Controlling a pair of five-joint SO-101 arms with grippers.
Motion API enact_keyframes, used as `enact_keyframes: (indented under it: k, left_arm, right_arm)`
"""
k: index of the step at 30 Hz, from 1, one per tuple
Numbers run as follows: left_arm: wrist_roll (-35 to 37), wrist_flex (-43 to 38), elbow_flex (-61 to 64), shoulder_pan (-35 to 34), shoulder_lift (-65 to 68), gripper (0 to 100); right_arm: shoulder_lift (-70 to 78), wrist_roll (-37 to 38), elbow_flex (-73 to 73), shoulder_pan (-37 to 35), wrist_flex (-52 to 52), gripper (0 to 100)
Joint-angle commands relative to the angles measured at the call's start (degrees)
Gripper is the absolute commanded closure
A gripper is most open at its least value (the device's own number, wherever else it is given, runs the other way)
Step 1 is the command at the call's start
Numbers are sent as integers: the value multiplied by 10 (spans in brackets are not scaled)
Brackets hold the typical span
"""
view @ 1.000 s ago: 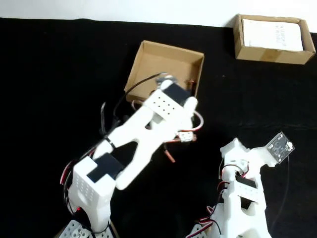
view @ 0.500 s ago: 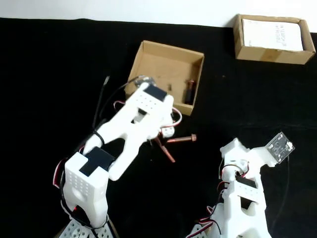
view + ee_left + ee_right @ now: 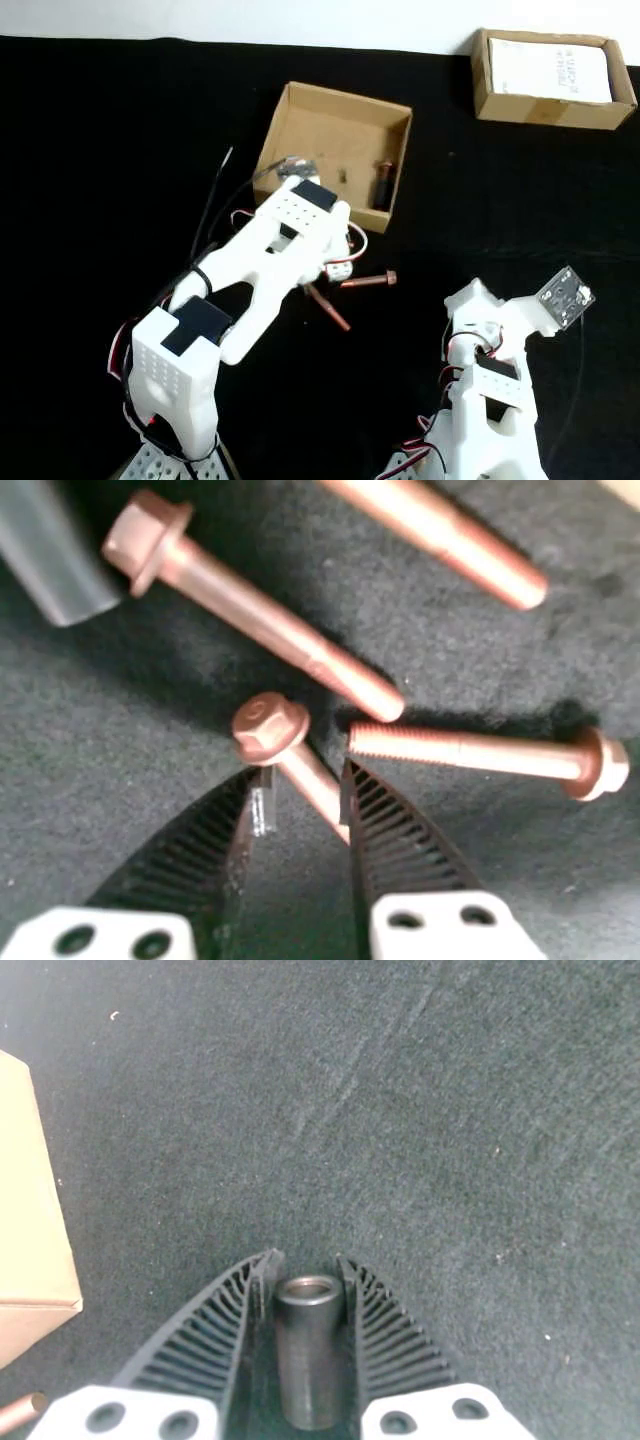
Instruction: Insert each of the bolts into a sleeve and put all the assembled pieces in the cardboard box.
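My left gripper (image 3: 300,795) is open, its fingers close on either side of a copper bolt (image 3: 272,726) lying on the black cloth. Three more loose bolts lie around it: one (image 3: 250,610) just beyond, one (image 3: 480,752) to the side and one (image 3: 440,535) farther off. In the high view the left arm (image 3: 290,235) hangs over the bolts (image 3: 365,281) in front of the cardboard box (image 3: 300,120). An assembled piece (image 3: 383,185) lies inside the box. My right gripper (image 3: 305,1285) is shut on a dark sleeve (image 3: 310,1345) just above the cloth.
A second cardboard box (image 3: 545,108) holding a white sheet sits at the far right. A corner of the task box (image 3: 25,1210) and a bolt tip (image 3: 15,1415) lie beside my right gripper. The right arm (image 3: 490,390) stands at the front right.
The left arm has drawn back from the box's front right corner, leaving the assembled piece in the box, and come down over the loose bolts. The right arm has kept still.
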Motion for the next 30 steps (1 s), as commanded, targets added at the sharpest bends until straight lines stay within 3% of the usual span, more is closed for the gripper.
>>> enact_keyframes:
  k: [1, 9, 12, 15, 25, 30]
  left_arm:
    - [-3, -3, -22, -6, 21, 880]
    - [0, 10, -34, -17, 97, 890]
    - [-3, 10, -58, -22, 102, 998]
    - [-3, 12, -86, -29, 97, 994]
    - [-4, 239, -418, -42, 97, 992]
    - [-40, 265, -493, -43, 61, 992]
  right_arm:
    - [-11, 4, 1, 7, -7, 991]
    - [-11, 4, 1, 7, -7, 991]
    - [-11, 4, 1, 7, -7, 991]
    - [-11, 4, -4, 7, -7, 991]
    - [-18, 4, -121, -11, -6, 991]
    - [-50, 4, -171, -54, 44, 991]
